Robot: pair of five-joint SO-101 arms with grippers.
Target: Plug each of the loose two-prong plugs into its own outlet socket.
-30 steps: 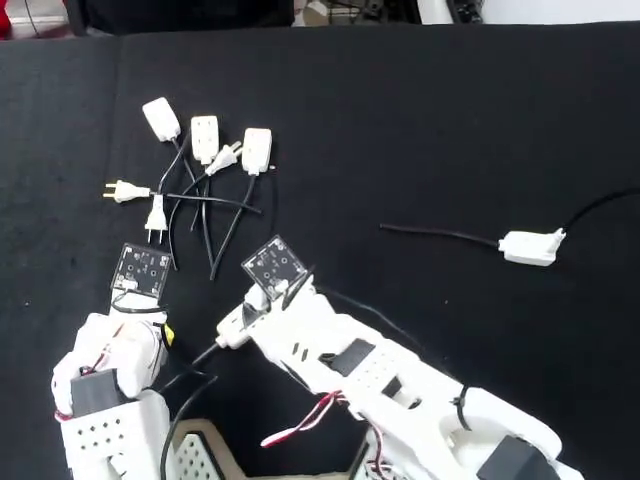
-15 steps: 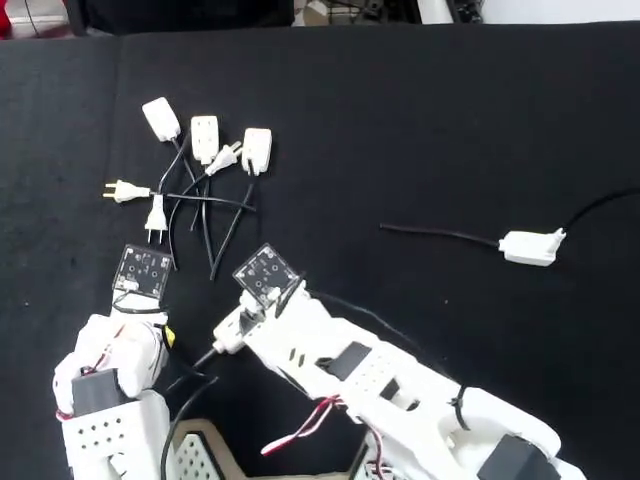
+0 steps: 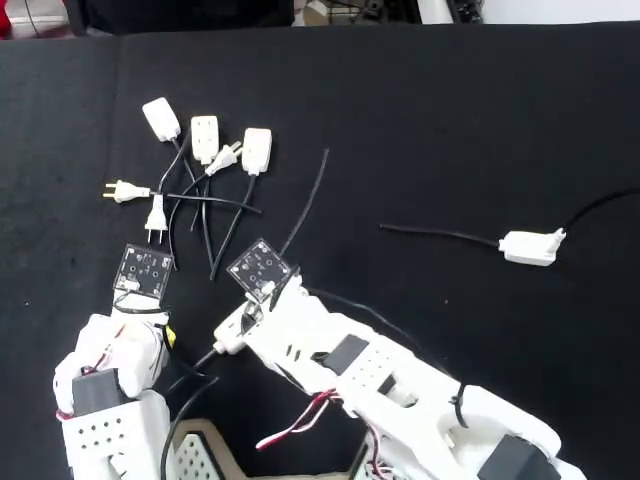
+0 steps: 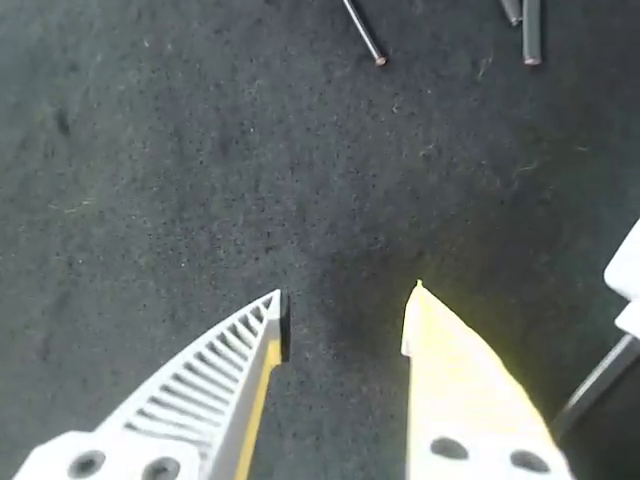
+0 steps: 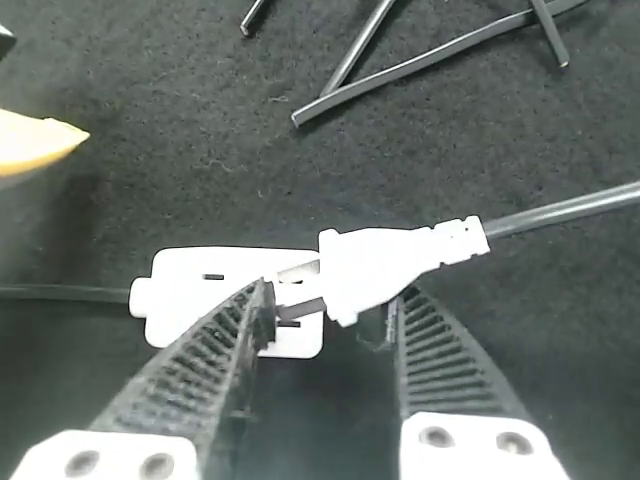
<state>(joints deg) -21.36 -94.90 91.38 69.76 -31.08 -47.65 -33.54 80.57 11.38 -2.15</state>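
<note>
My right gripper (image 5: pixel 328 295) is part open around a white two-prong plug (image 5: pixel 390 262), whose prongs lie over the top of a white outlet socket (image 5: pixel 205 290) lying on the black cloth. In the high view this pair (image 3: pixel 232 328) lies at the tip of the right arm, and the plug's black cable (image 3: pixel 308 200) runs up the table. My left gripper (image 4: pixel 345 320) is open over bare cloth just beside it. Three more white sockets (image 3: pixel 204 138) lie at the far left with three loose plugs (image 3: pixel 125 190) among tangled cables.
A separate white plug block (image 3: pixel 528 246) with its cable lies at the right. The left gripper's yellow fingertip (image 5: pixel 30 140) shows close to the socket. Cut cable ends (image 4: pixel 362 32) lie ahead of the left gripper. The table's upper middle and upper right are bare cloth.
The right arm has barely moved, and the plug's cable has swung out into sight, now pointing up the table. The left arm has stayed still.
</note>
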